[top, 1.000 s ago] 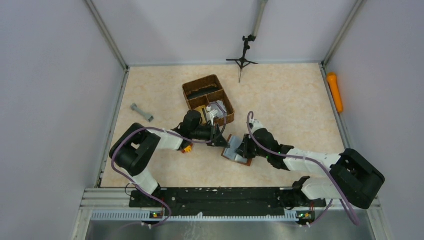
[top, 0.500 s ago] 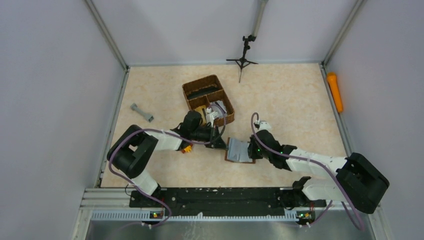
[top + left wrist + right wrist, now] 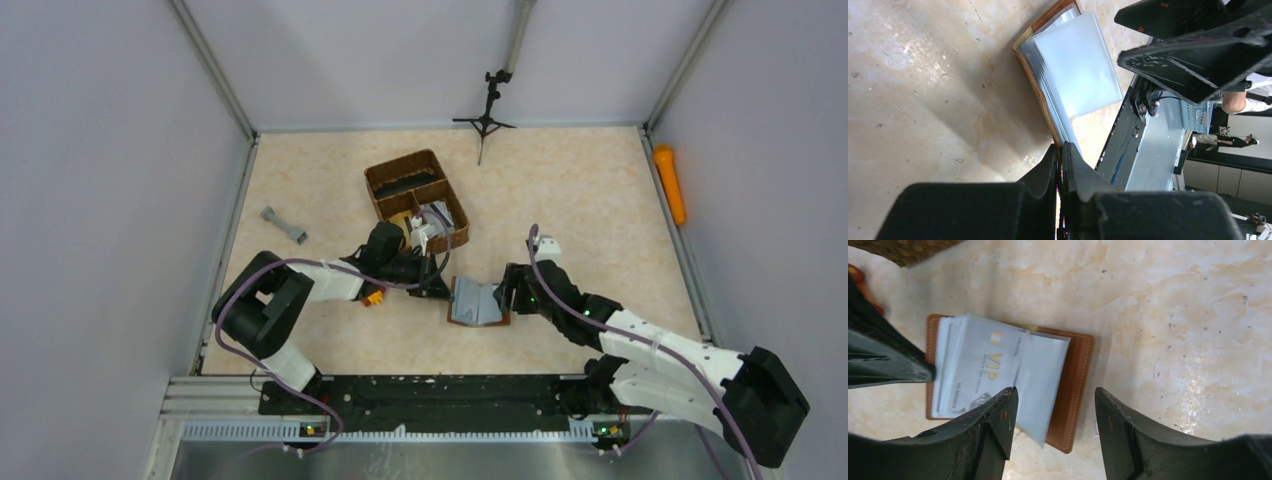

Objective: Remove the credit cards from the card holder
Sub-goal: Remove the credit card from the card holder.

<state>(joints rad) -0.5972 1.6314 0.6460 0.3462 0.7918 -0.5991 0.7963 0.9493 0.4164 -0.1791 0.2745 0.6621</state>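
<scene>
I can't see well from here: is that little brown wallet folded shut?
No: the card holder is open in my left gripper, clear sleeves fanned out and a VIP card showing inside.

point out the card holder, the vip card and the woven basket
card holder [image 3: 1080,372]: right wrist view, bare brown leather of its right half
vip card [image 3: 982,369]: right wrist view, middle of the card's face, inside a clear sleeve
woven basket [image 3: 400,162]: top external view, its far rim
</scene>
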